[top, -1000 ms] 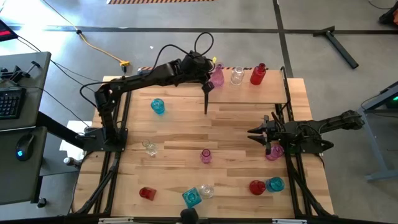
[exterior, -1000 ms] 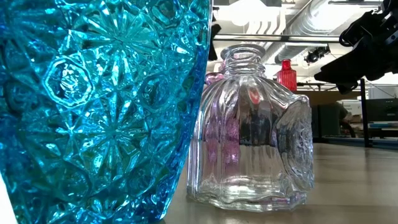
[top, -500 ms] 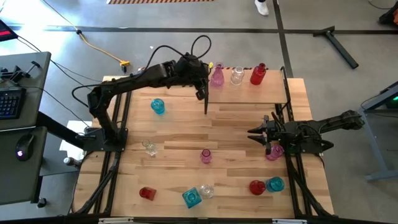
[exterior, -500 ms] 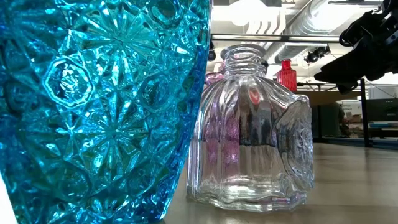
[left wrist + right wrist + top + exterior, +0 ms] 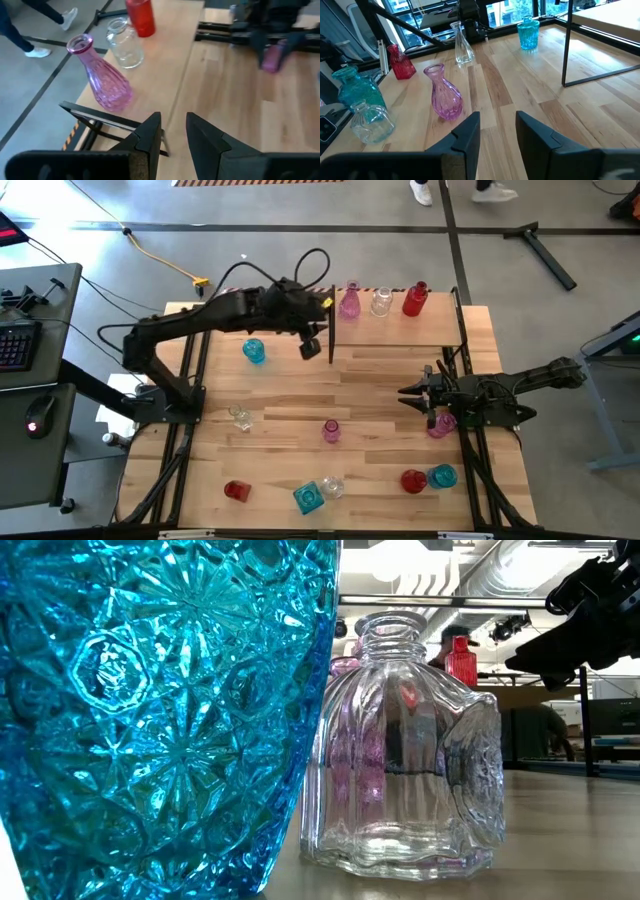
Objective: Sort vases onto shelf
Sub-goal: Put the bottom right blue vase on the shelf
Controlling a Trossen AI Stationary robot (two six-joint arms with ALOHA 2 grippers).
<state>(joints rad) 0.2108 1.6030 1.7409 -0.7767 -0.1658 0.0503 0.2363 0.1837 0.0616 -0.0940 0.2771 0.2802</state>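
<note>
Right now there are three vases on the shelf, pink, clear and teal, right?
Not quite: the third vase on the shelf is red, not teal. The high view shows pink, clear and red standing in a row.

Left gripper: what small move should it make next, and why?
Probably swing on toward the teal vase and descend over it. The left gripper is empty and off the shelf, where three vases already stand; that teal vase looks like the nearest one on the table.

No readable text, label or number shows anywhere; any small print seems too blurred.
</note>
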